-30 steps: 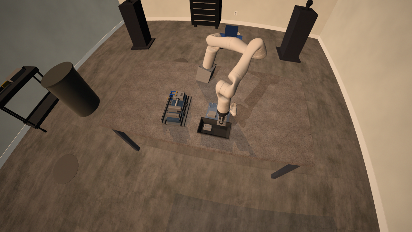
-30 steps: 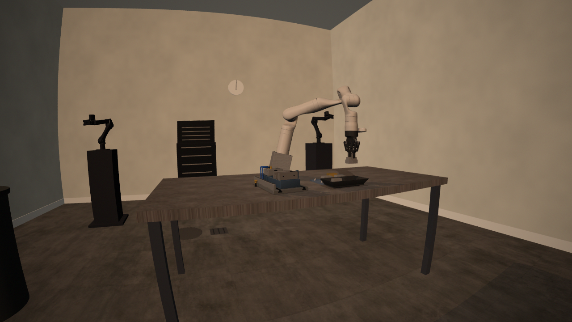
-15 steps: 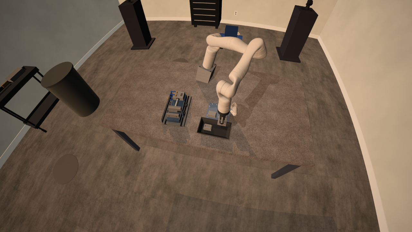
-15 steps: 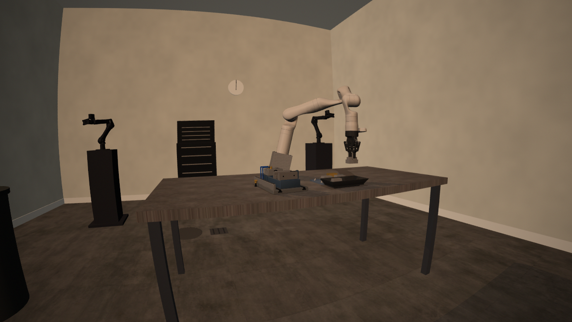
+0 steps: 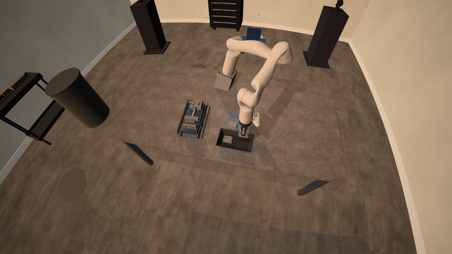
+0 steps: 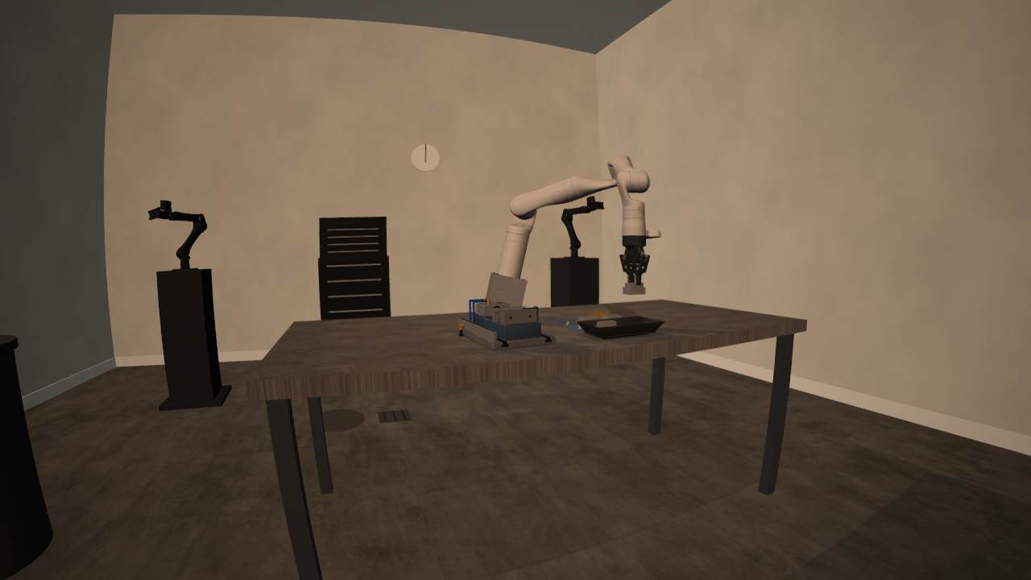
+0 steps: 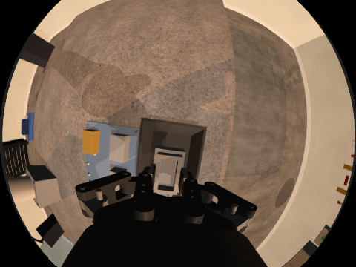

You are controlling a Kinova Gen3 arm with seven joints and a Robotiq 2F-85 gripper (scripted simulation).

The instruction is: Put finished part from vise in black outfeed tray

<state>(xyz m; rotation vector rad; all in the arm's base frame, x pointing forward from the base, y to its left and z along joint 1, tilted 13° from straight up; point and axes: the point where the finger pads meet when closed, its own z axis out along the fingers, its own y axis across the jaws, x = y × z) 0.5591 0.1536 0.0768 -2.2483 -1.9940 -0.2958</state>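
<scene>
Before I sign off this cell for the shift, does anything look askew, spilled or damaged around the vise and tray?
Nothing stands out. The vise stands upright, the part in the black tray lies flat, pocket up, and the claw holds its block level.

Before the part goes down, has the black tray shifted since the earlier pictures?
No, the black tray sits the same against the vise in the top view.
</scene>
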